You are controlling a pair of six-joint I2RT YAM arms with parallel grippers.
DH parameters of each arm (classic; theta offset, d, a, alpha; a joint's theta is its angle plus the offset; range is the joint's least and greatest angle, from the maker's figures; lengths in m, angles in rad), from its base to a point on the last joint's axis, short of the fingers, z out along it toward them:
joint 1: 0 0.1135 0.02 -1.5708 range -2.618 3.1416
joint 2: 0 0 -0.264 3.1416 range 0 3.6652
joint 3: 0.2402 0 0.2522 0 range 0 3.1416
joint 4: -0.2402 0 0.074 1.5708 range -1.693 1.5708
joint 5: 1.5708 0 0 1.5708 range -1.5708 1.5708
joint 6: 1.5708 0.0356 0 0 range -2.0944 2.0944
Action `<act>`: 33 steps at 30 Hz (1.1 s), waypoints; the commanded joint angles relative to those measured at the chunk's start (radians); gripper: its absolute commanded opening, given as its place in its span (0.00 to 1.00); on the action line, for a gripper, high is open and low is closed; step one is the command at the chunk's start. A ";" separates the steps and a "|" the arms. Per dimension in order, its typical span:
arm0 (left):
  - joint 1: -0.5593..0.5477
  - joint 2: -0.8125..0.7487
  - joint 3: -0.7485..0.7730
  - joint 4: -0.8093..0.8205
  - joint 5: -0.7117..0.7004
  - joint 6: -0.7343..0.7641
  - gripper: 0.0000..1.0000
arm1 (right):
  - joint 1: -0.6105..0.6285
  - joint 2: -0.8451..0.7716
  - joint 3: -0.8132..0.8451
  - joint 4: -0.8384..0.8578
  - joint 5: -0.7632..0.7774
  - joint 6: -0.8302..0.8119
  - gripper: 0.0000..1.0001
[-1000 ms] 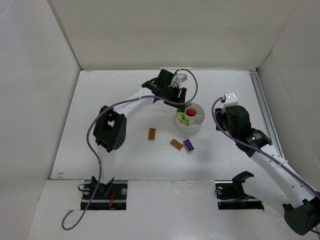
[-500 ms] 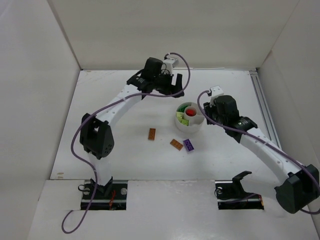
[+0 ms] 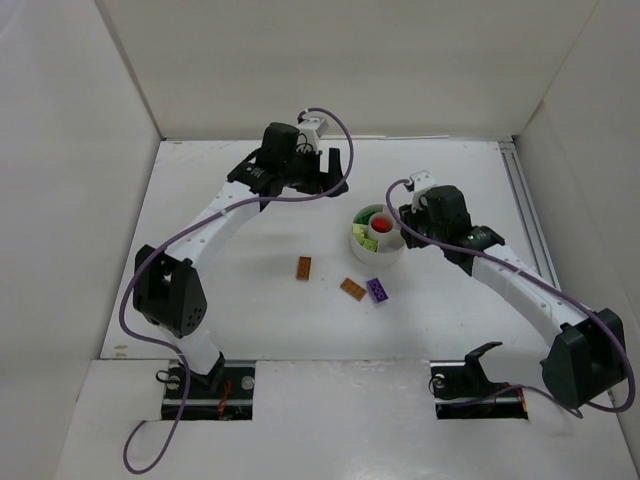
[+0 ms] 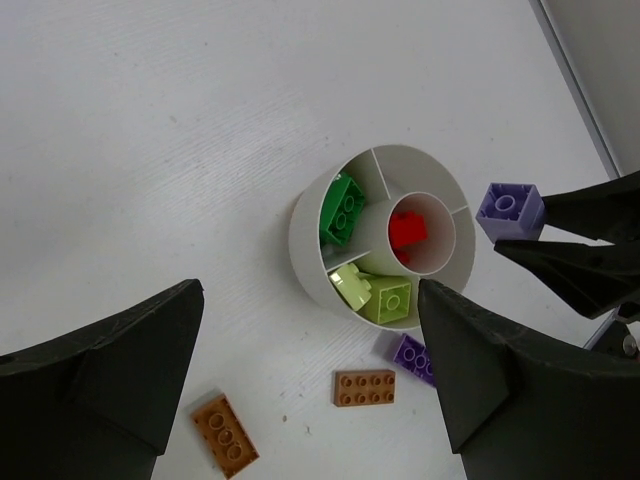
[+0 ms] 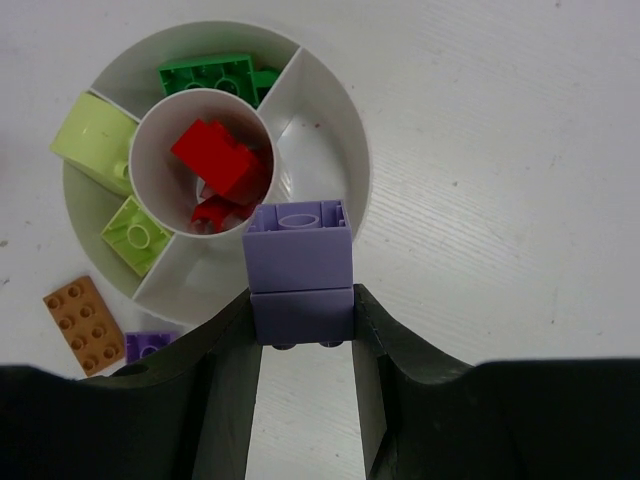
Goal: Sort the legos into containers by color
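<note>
The round white tub [image 3: 360, 240] stands mid-table. It holds a green brick [image 4: 343, 210], red bricks [image 4: 407, 230] in the central circle, and yellow-green bricks [image 4: 390, 297]. My right gripper [image 5: 300, 312] is shut on a purple two-brick stack [image 5: 300, 268] and holds it over the tub's rim [image 5: 345, 120], by an empty section. The stack also shows in the left wrist view [image 4: 510, 210]. My left gripper [image 4: 310, 300] is open and empty, high above the tub and behind it [image 3: 335, 172]. Two orange-brown plates [image 3: 303, 267] [image 3: 352, 288] and a purple plate [image 3: 378, 290] lie on the table.
White walls enclose the table on the left, back and right. A rail [image 3: 525, 215] runs along the right side. The loose plates lie in front of the tub, toward the arm bases.
My right gripper has moved left with the purple stack to the tub's edge. My left arm has pulled back and left, away from the tub.
</note>
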 commanded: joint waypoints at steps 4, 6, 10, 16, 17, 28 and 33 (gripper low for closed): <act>0.002 -0.006 -0.006 0.022 -0.002 -0.010 0.85 | -0.007 -0.019 0.017 -0.007 -0.091 -0.020 0.10; 0.002 -0.006 -0.006 0.022 -0.002 -0.010 0.85 | -0.007 -0.030 0.004 -0.007 -0.106 -0.020 0.11; 0.002 -0.006 -0.006 0.013 -0.012 -0.010 0.85 | -0.007 -0.039 -0.019 0.002 -0.106 -0.011 0.11; 0.002 -0.026 -0.025 0.013 -0.021 -0.019 0.85 | -0.007 -0.039 -0.019 0.021 -0.117 -0.011 0.11; 0.002 -0.026 -0.025 0.013 -0.021 -0.019 0.85 | -0.007 -0.039 -0.019 0.021 -0.117 -0.011 0.11; 0.002 -0.045 -0.035 0.003 -0.039 -0.019 0.85 | -0.007 -0.057 -0.019 0.021 -0.126 -0.020 0.11; 0.002 -0.045 -0.035 0.003 -0.039 -0.019 0.85 | -0.007 -0.057 -0.028 0.021 -0.126 -0.020 0.11</act>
